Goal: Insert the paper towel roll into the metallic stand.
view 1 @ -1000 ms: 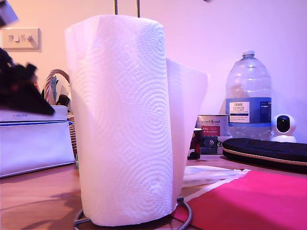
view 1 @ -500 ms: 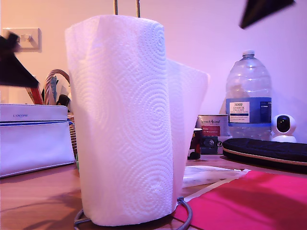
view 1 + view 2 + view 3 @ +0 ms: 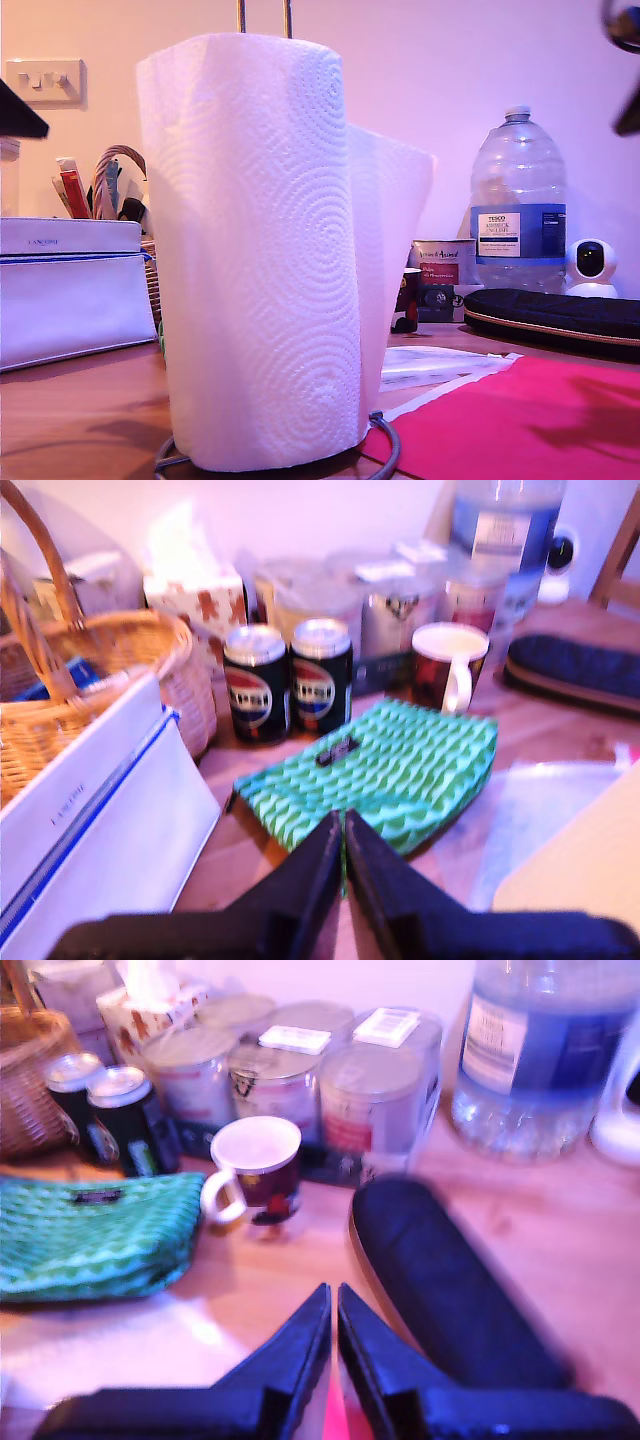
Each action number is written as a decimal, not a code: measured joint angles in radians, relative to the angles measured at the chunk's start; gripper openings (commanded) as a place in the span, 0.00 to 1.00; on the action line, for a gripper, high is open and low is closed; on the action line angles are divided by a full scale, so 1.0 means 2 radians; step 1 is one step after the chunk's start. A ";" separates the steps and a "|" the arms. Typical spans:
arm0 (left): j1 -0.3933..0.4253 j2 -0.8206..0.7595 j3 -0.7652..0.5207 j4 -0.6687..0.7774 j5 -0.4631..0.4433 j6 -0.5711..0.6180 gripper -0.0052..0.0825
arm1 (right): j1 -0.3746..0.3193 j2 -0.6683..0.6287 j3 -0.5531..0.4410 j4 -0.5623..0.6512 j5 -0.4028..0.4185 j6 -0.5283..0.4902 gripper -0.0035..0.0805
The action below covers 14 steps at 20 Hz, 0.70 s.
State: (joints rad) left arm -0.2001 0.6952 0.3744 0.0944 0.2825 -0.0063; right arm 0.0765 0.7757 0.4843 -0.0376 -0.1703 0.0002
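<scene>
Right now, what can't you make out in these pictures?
- Exterior view: the metallic stand top is cut off by the upper edge; its rod is hidden inside the paper towel roll.
- Exterior view: both arms are only dark slivers at the edges.
- Wrist views: the tin labels are too blurred to read.

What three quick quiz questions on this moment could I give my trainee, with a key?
1. True or false: the paper towel roll already sits on the metallic stand.
2. Which stands at the exterior view's right? A) water bottle B) wicker basket C) soda cans
3. Fill in: both my first end effector and my second end effector are ____ and hold nothing.

Key: 1 true, the stand's rod shows above the roll and its ring base below. 2 A. 3 shut.
</scene>
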 measured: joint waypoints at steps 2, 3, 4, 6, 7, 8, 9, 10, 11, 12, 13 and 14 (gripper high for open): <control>0.000 -0.025 -0.014 -0.009 0.005 -0.011 0.04 | -0.002 -0.051 -0.036 0.000 0.009 0.026 0.03; 0.000 -0.038 -0.019 -0.016 0.008 -0.012 0.04 | -0.002 -0.076 -0.049 -0.001 0.012 0.035 0.03; -0.001 -0.050 -0.022 -0.025 0.012 -0.017 0.04 | -0.002 -0.101 -0.058 -0.007 0.014 0.039 0.03; -0.006 -0.080 -0.023 -0.041 0.012 -0.020 0.04 | -0.002 -0.159 -0.065 -0.031 0.027 0.039 0.03; -0.010 -0.099 -0.023 -0.050 0.012 -0.022 0.04 | -0.002 -0.185 -0.065 -0.036 0.032 0.037 0.03; -0.015 -0.116 -0.023 -0.058 0.013 -0.024 0.04 | -0.002 -0.211 -0.065 -0.044 0.035 0.028 0.03; -0.019 -0.132 -0.023 -0.066 0.013 -0.025 0.04 | -0.002 -0.237 -0.064 -0.055 0.034 0.027 0.03; -0.022 -0.149 -0.023 -0.072 0.014 -0.031 0.04 | -0.002 -0.259 -0.064 -0.067 0.034 0.027 0.03; -0.025 -0.163 -0.023 -0.079 0.014 -0.038 0.04 | -0.002 -0.273 -0.064 -0.083 0.034 0.027 0.03; -0.025 -0.174 -0.023 -0.088 0.014 -0.045 0.04 | -0.002 -0.279 -0.064 -0.097 0.034 0.027 0.03; -0.025 -0.182 -0.023 -0.098 0.013 -0.047 0.04 | -0.002 -0.280 -0.064 -0.108 0.034 0.027 0.03; -0.025 -0.187 -0.023 -0.107 0.013 -0.047 0.04 | -0.002 -0.279 -0.064 -0.121 0.034 0.027 0.03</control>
State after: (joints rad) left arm -0.2501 0.3222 0.3286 -0.1200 0.3077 -0.0994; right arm 0.0734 0.2180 0.3565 -0.2790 -0.1017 0.0547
